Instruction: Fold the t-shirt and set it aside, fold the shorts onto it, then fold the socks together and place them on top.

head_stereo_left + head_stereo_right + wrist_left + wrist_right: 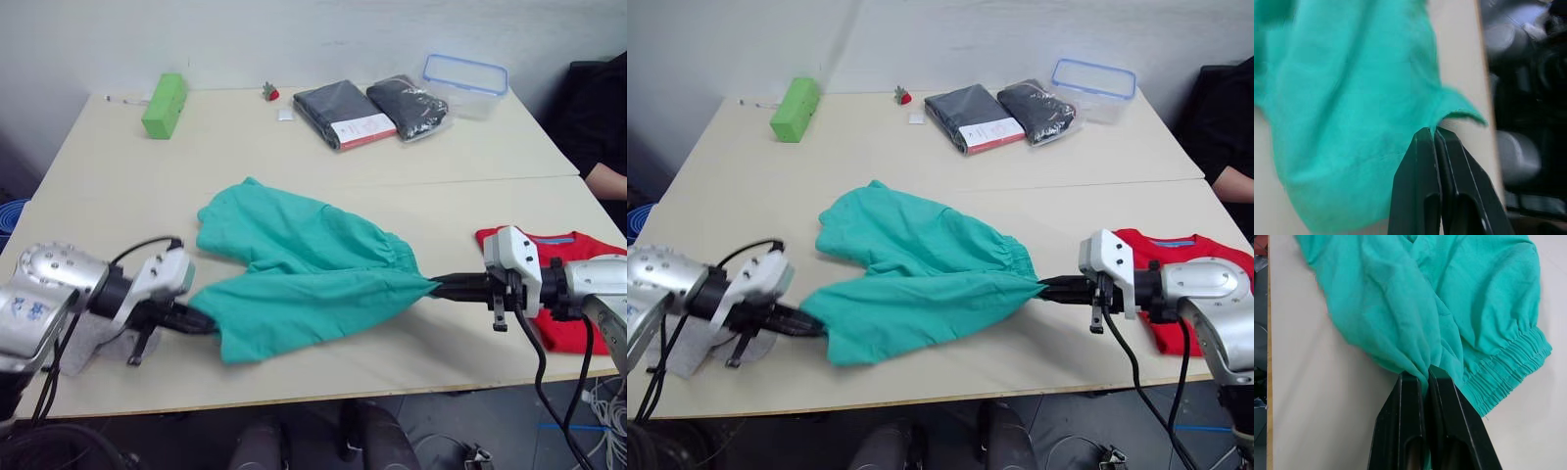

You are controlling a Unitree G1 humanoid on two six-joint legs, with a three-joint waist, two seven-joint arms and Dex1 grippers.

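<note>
Left eye view: teal shorts (294, 274) spread across the near middle of the table (118, 186), long axis running left to right, stretched between both arms. Left gripper (201, 321) clamped on the shorts' near-left corner; right gripper (441, 286) clamped on the gathered waistband end at the right. Far leg of the shorts fanned out toward the far left. Red t-shirt (568, 294) lying flat at the near-right edge, blue neckband facing far, partly behind the right arm. Far side: green block (164, 105), two dark packaged garments (372, 111), clear lidded container (465, 83).

Left wrist view: jaws pressed together on a pinch of teal hem, fabric fanning away from the fingertips (1432, 142).

Right wrist view: jaws shut on bunched teal cloth, with the ribbed elastic waistband (1508, 367) lying just beside the grip on the table.
</note>
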